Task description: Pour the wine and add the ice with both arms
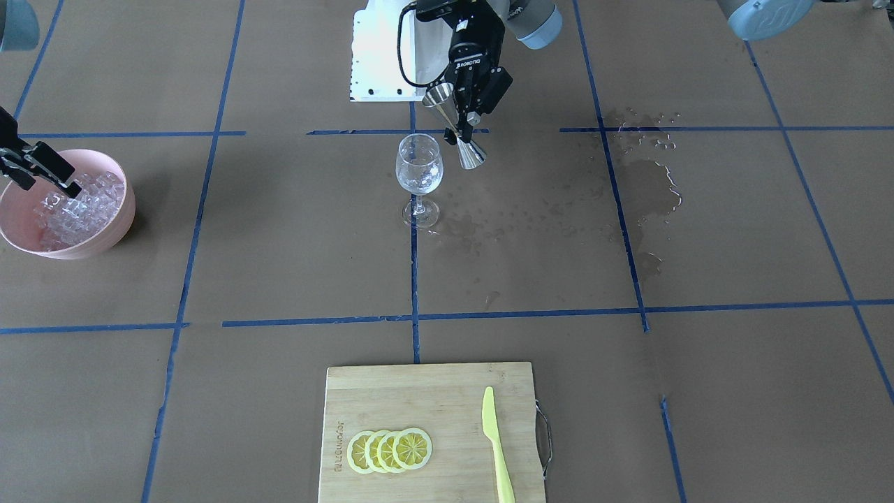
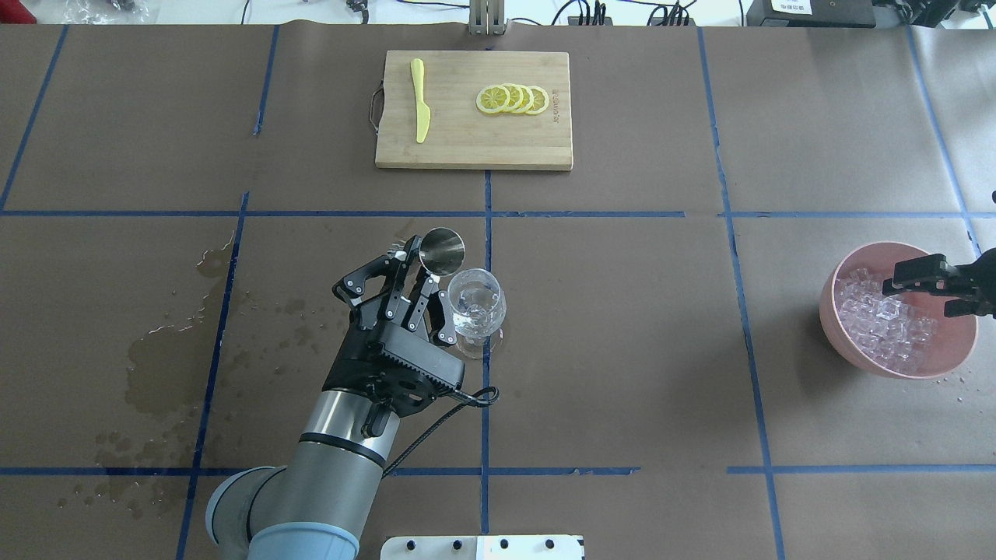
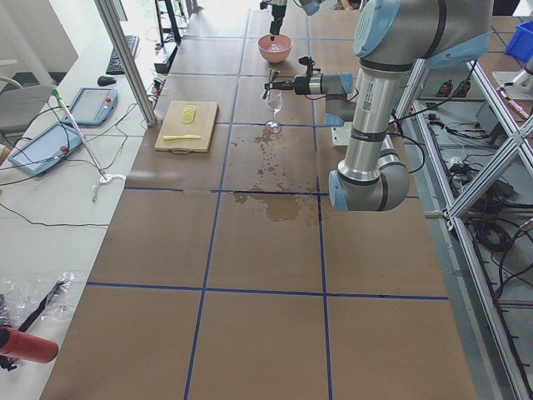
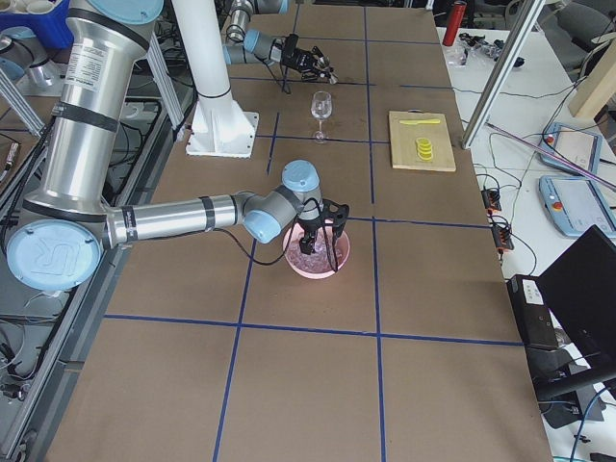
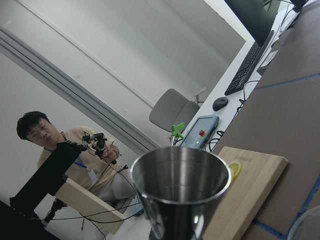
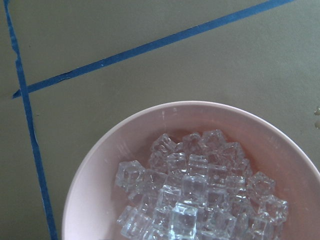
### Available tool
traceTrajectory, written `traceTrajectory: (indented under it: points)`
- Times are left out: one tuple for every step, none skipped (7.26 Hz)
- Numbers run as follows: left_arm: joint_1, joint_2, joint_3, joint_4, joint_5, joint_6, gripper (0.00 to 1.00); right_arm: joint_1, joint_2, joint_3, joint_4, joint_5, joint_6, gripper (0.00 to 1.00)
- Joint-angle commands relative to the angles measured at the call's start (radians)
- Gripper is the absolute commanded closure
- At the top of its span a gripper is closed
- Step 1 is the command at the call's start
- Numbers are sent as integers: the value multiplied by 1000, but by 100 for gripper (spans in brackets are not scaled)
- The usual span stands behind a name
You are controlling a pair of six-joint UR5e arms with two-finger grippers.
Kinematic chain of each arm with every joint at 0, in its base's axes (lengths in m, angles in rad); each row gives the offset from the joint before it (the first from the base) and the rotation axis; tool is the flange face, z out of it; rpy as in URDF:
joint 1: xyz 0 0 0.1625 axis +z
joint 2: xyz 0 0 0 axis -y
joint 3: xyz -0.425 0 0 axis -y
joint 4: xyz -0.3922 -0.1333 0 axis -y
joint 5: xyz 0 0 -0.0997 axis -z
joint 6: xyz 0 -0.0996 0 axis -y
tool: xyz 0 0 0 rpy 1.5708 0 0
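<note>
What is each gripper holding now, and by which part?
Left gripper clamps the steel jigger at its narrow waist. Right gripper hangs open over the ice, holding nothing.

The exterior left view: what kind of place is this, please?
Probably a robotics lab, not a bar: teach pendants lie on the side bench, aluminium framing and loose cables flank the table, and blue tape marks a grid on its brown paper cover.

Grey tubular arms (image 2: 342,439), pale-blue joint caps (image 1: 541,31)
</note>
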Motion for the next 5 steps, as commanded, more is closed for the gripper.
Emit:
traceTrajectory:
  points:
    - [-22,11,-12,0,-27,-72,100,-2,1,1,1,0,0,0]
    - [-48,34,-21,-2,-68,-110,100,0,3,1,1,0,0,0]
    - [-71,98,-75,-14,-132,-171,100,-2,3,1,0,0,0,0]
    - [-74,132,-90,-18,-139,-243,100,-2,3,1,1,0,0,0]
    - [-97,175,-94,-17,-148,-364,100,-2,3,1,1,1,0,0]
